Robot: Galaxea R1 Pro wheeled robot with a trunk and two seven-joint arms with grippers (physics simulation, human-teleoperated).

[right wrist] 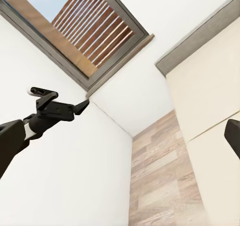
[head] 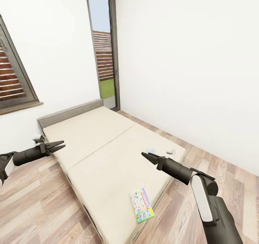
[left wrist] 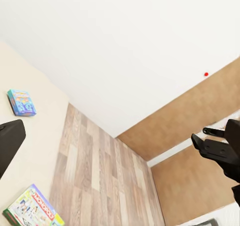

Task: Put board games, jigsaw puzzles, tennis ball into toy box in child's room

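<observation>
Beige mattress [head: 108, 154] on grey-brown bed [head: 68, 112]; on it a white board game [head: 141, 204] with green edge and red-blue band, a smaller blue board game [left wrist: 21, 102]; wood-plank floor [head: 32, 208], white walls [head: 187, 57].

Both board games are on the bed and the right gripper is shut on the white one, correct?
Not quite. Both board games lie on the bed, but the right gripper holds nothing; the head view shows the white board game lying free near the mattress edge, the blue one farther along.
</observation>
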